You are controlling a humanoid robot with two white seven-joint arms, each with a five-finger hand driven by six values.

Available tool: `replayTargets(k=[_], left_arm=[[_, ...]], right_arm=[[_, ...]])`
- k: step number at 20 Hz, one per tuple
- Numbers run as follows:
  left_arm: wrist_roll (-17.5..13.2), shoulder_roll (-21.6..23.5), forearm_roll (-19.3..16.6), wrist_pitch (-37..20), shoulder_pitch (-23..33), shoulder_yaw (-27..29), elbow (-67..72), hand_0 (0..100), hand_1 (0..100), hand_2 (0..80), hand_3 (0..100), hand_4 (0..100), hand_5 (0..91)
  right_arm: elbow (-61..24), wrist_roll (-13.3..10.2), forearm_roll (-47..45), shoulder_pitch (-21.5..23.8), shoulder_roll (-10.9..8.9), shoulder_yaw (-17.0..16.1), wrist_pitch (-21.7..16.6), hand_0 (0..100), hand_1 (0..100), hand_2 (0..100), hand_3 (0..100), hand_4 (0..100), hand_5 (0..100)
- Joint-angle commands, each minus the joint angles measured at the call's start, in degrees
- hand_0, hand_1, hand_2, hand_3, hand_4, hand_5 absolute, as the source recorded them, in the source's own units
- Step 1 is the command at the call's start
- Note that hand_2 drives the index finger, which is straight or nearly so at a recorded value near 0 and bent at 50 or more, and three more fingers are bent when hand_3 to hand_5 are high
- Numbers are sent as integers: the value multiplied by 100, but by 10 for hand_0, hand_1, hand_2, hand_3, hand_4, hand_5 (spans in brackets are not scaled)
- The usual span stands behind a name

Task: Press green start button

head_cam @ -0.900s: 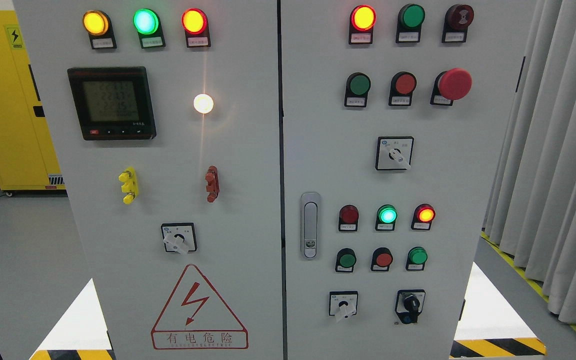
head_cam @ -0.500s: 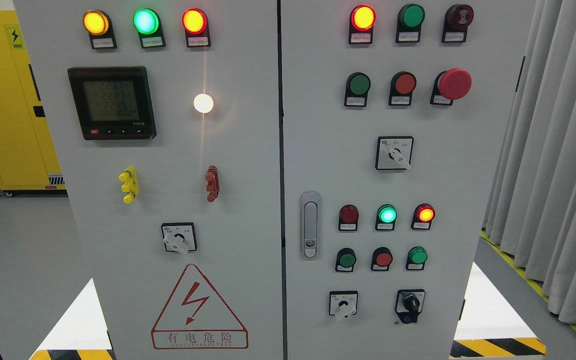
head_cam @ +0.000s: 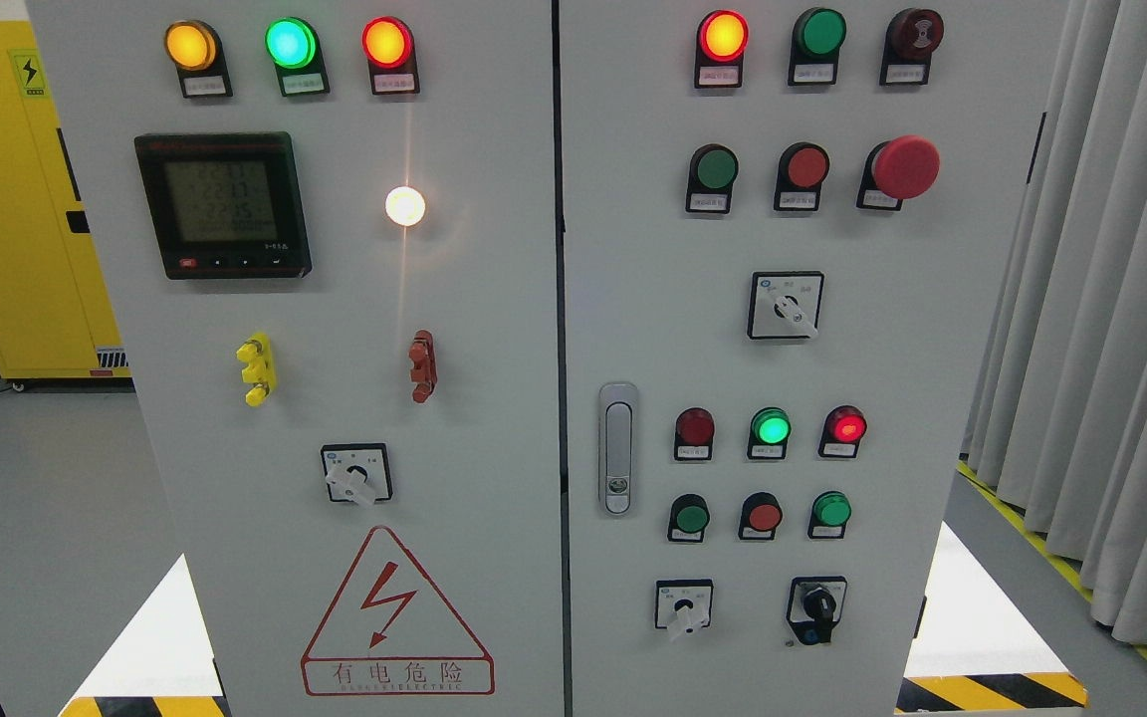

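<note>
A grey electrical cabinet point(head_cam: 494, 299) fills the head view. Its right door carries several green push buttons: one in the upper row point(head_cam: 716, 169), one at the lower left point(head_cam: 692, 518) and one at the lower right point(head_cam: 832, 510). Beside them are red buttons point(head_cam: 806, 167) point(head_cam: 764, 516) and a red mushroom stop button point(head_cam: 905, 167). A lit green lamp point(head_cam: 771, 428) sits above the lower row. Neither of my hands or arms shows in the view.
Rotary switches point(head_cam: 785, 307) point(head_cam: 684, 605) point(head_cam: 817, 605) and a door handle point(head_cam: 617, 448) are on the right door. The left door has a meter point(head_cam: 223, 204) and lamps. A yellow cabinet point(head_cam: 6, 199) stands at the left, grey curtains point(head_cam: 1111, 299) at the right.
The lower green and red lamps glow a little less bright. Nothing else has moved.
</note>
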Motion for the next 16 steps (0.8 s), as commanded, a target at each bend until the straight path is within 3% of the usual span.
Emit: replayTargets(k=[1,3,5,6,7,10,16], left_arm=[[-3,0,0,3,8,0,2,120,556,0,0,0,0],[-3,0,0,3,-1,0,2,120,556,0,0,0,0],[-3,0,0,3,-1,0,2,120,556,0,0,0,0],[-3,0,0,3,-1,0,2,120,556,0,0,0,0],[-3,0,0,3,-1,0,2,120,556,0,0,0,0],[-3,0,0,3,-1,0,2,120,556,0,0,0,0],[-3,0,0,3,8,0,2,120,556,0,0,0,0]], right_arm=[[3,-35,638,7,13,-77,-15,520,660,0,176,314,182],[11,-306,1508,-11,127,-375,-42,472,687,0,178,323,189],[-6,-430,2395,-72,154,-560,-103,454,767,0,466,599,531],[-6,-439,2818,-90,162,-700,-173,473,796,0,640,789,805],[-41,-457,3300,-133,162,-867,-234,498,827,0,806,938,950],[-225,-527,4427,-335,189,-1141,-235,522,876,0,937,1000,1000],[-148,-466,5318,-1213,171,-1132,72,578,939,0,968,1000,1000]])
